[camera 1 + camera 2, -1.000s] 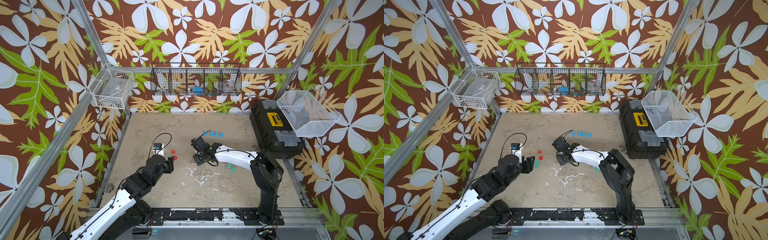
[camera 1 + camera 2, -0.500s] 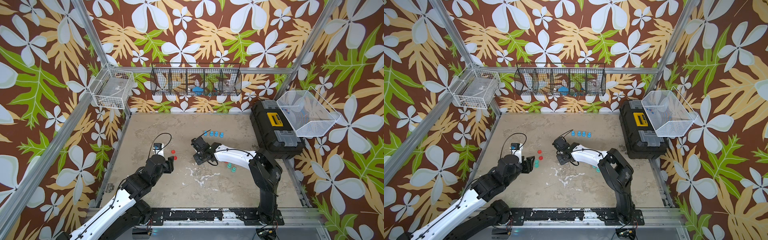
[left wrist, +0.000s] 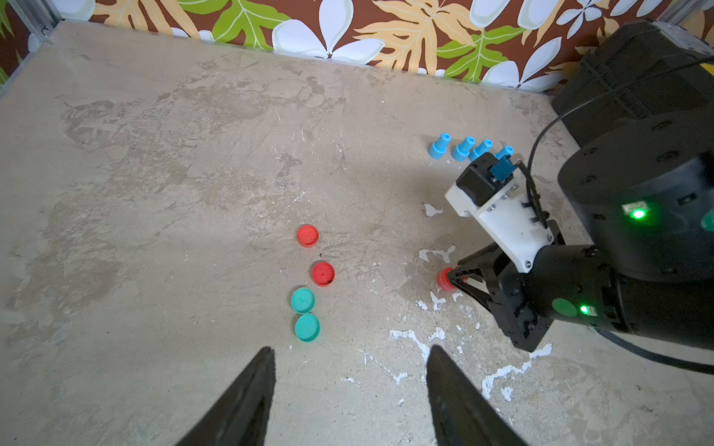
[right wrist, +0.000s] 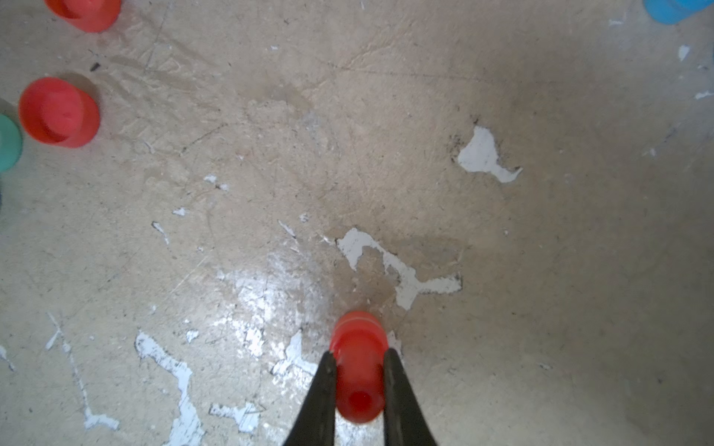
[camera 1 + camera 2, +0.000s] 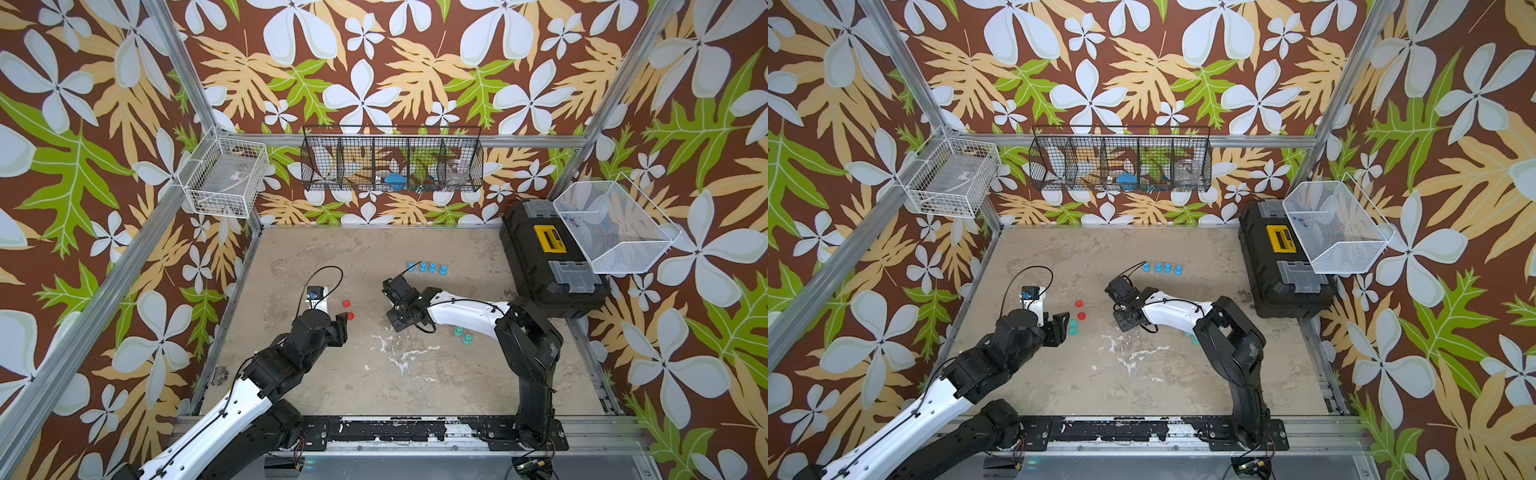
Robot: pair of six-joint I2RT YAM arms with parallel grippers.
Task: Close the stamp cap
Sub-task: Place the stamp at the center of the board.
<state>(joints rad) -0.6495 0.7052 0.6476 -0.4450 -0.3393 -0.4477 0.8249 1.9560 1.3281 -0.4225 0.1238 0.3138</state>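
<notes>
My right gripper (image 4: 358,352) is shut on a red stamp (image 4: 357,370) that stands on the table; in the left wrist view the red stamp (image 3: 445,278) shows at that gripper's tips. Two loose red caps (image 3: 308,235) (image 3: 323,273) lie to its left, apart from it. In a top view the same red caps (image 5: 345,304) (image 5: 351,316) sit just beyond my left gripper (image 5: 341,323). My left gripper (image 3: 351,348) is open with nothing between its fingers, hovering a little short of two teal caps (image 3: 303,300) (image 3: 307,327).
Several blue stamps (image 5: 428,268) stand in a row behind the right gripper. Two teal stamps (image 5: 458,331) (image 5: 466,339) stand beside the right arm. A black toolbox (image 5: 548,266) fills the right side. Wire baskets (image 5: 392,160) hang on the back wall.
</notes>
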